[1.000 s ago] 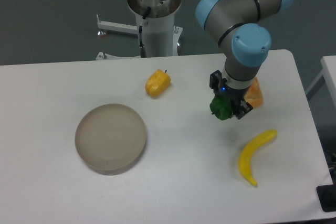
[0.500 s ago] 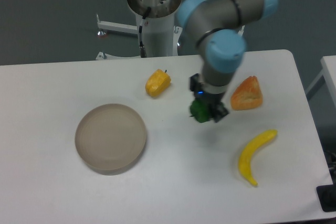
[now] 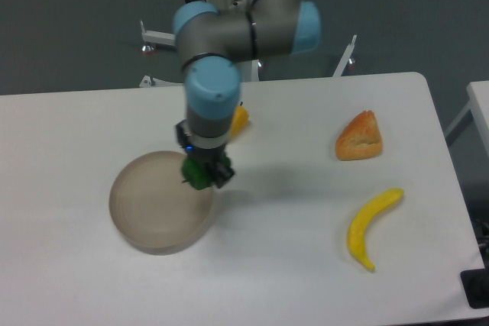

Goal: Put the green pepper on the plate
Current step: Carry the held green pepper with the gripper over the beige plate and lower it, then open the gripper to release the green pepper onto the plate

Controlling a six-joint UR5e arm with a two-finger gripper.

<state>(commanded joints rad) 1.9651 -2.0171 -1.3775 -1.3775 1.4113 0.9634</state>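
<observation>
Fingers (image 3: 221,174) of the dark gripper (image 3: 203,173) pinch the green pepper (image 3: 196,174), a small, lumpy, glossy dark-green shape held between them. The pepper hangs at the right-hand rim of the plate (image 3: 145,208), over its inner edge; whether it touches the dish cannot be told from this view. A small blue light glows on the gripper body just above the pepper.

Above the gripper rises the arm (image 3: 229,36): smooth grey tubes with rounded light-blue caps at the joints, bent back toward a white pedestal behind the desk (image 3: 275,265). No brand, label or lettering can be read on the arm or on anything else.

The plate is round and shallow, matte beige-grey, with a low rim. It lies on the left half of the desk, whose top is plain, smooth and white with a rounded far-right corner.

Just behind the arm's wrist a yellow-orange pepper (image 3: 240,121) shows only in part, the rest hidden by the arm. Well to the right lies an orange wedge (image 3: 359,137), triangular with a rough, crusty-looking surface. Nearer the front, below the wedge, a banana (image 3: 370,228) lies curved, smooth and bright yellow, well apart from the plate.
</observation>
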